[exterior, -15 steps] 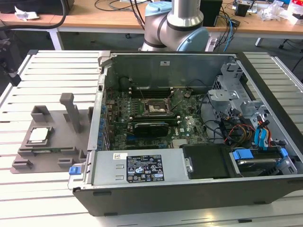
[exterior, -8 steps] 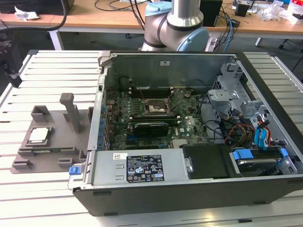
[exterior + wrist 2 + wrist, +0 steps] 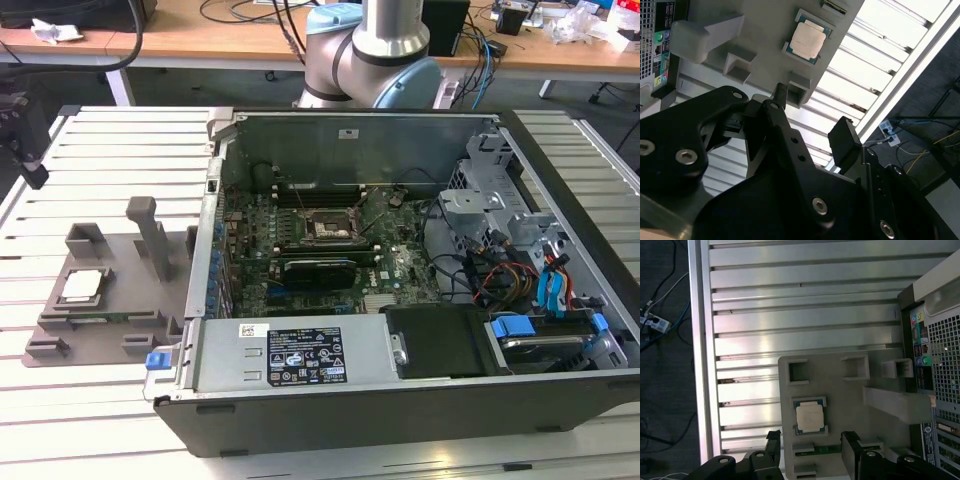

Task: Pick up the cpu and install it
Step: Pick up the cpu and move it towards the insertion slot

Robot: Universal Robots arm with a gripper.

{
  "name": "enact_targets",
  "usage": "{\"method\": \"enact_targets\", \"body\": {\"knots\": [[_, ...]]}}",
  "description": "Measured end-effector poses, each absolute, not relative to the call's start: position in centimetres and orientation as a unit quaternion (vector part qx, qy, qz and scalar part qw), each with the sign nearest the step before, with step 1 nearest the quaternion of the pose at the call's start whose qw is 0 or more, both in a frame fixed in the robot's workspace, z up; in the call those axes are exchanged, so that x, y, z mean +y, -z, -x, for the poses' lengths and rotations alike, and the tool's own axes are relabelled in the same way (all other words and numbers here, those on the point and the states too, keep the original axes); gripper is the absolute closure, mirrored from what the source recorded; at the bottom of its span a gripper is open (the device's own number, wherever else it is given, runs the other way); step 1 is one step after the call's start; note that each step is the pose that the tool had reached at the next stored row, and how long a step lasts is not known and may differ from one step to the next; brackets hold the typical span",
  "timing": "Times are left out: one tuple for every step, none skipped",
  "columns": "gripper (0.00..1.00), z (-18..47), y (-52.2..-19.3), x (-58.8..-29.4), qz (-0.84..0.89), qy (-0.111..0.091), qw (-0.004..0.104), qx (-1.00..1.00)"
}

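Step in hand: approach for the pick. The cpu (image 3: 809,416) is not yet grasped and nothing is in the socket (image 3: 325,226).

Cpu location: flat, metal top up, in a shallow recess of the grey fixture (image 3: 840,390). The fixture lies on the slatted table (image 3: 790,305) just beside the open case (image 3: 350,115), on the exterior view's left. In the exterior view the cpu (image 3: 82,287) sits well apart from the socket, which is on the board inside the case.

Gripper (image 3: 812,441): jaws part open, gap about as broad as the cpu. It holds nothing and touches nothing. In both wrist views the two black fingers (image 3: 844,137) hang above the fixture edge, near the cpu (image 3: 808,40) but off to one side of it, not over it.

Notes on doing this step well (judgement):
- Centre the gap over the chip before descending; at present it is offset
- Square the pads to two opposite edges of the chip. The recess walls leave little room, so a skewed approach would likely catch a corner
- Watch the raised blocks and the tall post (image 3: 895,402) on the fixture; they stand close by
- Grip on the thin rim only, lightly, keeping the chip level, since a tilted chip would seat badly in the socket
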State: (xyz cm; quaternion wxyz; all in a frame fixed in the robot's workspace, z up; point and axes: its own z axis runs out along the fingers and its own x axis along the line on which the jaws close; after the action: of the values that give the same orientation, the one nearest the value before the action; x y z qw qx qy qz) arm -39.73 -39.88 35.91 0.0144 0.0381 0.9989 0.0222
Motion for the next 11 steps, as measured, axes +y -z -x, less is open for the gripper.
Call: {"method": "enact_targets", "body": {"knots": [[0.4, 39.73, -35.83, -39.89, -0.038, -0.022, 0.014, 0.999], [0.4, 39.73, -35.73, -39.88, -0.038, -0.022, 0.014, 0.999], [0.4, 39.73, -35.67, -39.88, -0.038, -0.022, 0.014, 0.999], [0.4, 39.73, -35.59, -39.89, -0.038, -0.022, 0.014, 0.999], [0.4, 39.73, -35.54, -39.89, -0.038, -0.022, 0.014, 0.999], [0.4, 39.73, -35.49, -39.89, -0.038, -0.022, 0.014, 0.999], [0.4, 39.73, -35.43, -39.89, -0.038, -0.022, 0.014, 0.999], [0.4, 39.73, -35.4, -39.88, -0.038, -0.022, 0.014, 0.999], [0.4, 39.73, -35.34, -39.89, -0.038, -0.022, 0.014, 0.999], [0.4, 39.73, -35.29, -39.89, -0.038, -0.022, 0.014, 0.999], [0.4, 39.73, -35.18, -39.88, -0.038, -0.022, 0.014, 0.999]]}}
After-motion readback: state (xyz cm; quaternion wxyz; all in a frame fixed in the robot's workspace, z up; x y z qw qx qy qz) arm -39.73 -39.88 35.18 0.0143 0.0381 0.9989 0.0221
